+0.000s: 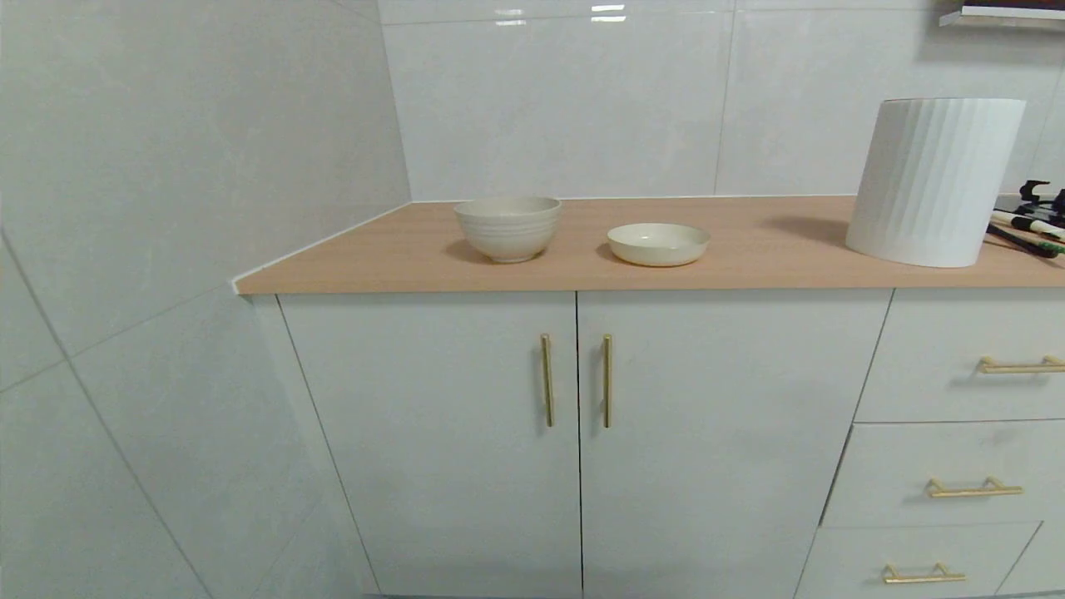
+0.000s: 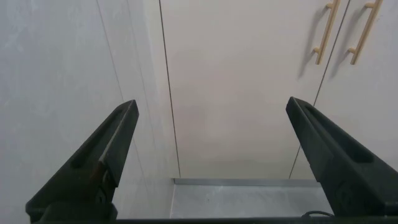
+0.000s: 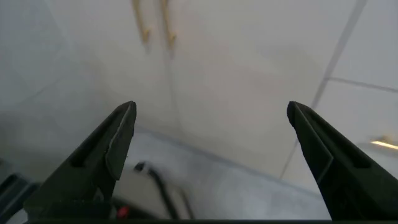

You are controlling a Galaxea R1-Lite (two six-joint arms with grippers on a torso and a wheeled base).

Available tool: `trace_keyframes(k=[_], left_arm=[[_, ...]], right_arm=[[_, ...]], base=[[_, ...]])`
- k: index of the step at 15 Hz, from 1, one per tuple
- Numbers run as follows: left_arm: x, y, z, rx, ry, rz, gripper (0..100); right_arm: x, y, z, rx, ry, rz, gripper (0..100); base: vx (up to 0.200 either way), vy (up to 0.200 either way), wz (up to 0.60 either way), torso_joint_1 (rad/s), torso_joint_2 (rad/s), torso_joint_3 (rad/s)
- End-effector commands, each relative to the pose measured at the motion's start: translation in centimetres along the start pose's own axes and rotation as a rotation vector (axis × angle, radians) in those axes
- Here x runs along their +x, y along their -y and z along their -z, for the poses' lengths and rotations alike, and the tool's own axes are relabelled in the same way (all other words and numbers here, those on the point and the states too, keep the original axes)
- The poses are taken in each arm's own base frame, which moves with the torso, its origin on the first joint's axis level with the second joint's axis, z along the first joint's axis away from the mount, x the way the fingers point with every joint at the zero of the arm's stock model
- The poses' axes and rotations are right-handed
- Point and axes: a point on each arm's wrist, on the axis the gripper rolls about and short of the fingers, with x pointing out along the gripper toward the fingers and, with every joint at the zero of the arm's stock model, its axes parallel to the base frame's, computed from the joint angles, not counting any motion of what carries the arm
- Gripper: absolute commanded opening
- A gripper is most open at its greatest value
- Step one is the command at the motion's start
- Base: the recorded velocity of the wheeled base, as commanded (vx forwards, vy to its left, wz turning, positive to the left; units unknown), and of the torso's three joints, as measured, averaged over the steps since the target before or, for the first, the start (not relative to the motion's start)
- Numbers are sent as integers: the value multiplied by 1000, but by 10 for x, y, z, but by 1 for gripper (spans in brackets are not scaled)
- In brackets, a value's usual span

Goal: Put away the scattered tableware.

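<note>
A deep ribbed cream bowl (image 1: pixel 507 227) stands on the wooden countertop (image 1: pixel 774 249), left of centre. To its right lies a shallow cream dish (image 1: pixel 658 243). Below the counter are two white cabinet doors (image 1: pixel 433 433) with upright gold handles (image 1: pixel 547 379), both closed. My left gripper (image 2: pixel 211 112) hangs low before the cabinet front, open with nothing between its fingers (image 2: pixel 102 162). My right gripper (image 3: pixel 211 112) is also low near the cabinet doors, open and empty.
A tall white ribbed cylinder (image 1: pixel 940 179) stands at the counter's right. Dark utensils (image 1: pixel 1032 225) lie beyond it. Drawers with gold handles (image 1: pixel 973 488) fill the lower right. A tiled wall (image 1: pixel 166 166) closes in the left side.
</note>
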Motion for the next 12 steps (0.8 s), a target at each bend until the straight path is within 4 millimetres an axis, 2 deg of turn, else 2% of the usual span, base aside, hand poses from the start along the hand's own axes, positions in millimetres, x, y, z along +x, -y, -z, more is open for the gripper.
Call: trace_keyframes(k=[1, 2, 3, 5, 9, 10, 12], left_arm=[[0, 0, 0, 0, 0, -1, 100], [0, 0, 0, 0, 0, -1, 100], [0, 0, 0, 0, 0, -1, 100], [0, 0, 0, 0, 0, -1, 100], [0, 0, 0, 0, 0, -1, 100], [0, 0, 0, 0, 0, -1, 100], [0, 0, 0, 0, 0, -1, 100]], right_arm=[[75, 7, -48, 22, -202, -176, 100], [104, 3, -57, 31, -237, -231, 100], [126, 2, -62, 39, -244, -251, 100], [176, -5, -66, 35, -231, -303, 100], [232, -29, -64, 97, -210, -394, 100], [251, -33, -65, 98, -172, -412, 100], [275, -42, -67, 111, -163, -437, 100]], base=[[0, 0, 0, 0, 0, 0], [0, 0, 0, 0, 0, 0], [0, 0, 0, 0, 0, 0], [0, 0, 0, 0, 0, 0], [0, 0, 0, 0, 0, 0], [0, 0, 0, 0, 0, 0], [0, 0, 0, 0, 0, 0]])
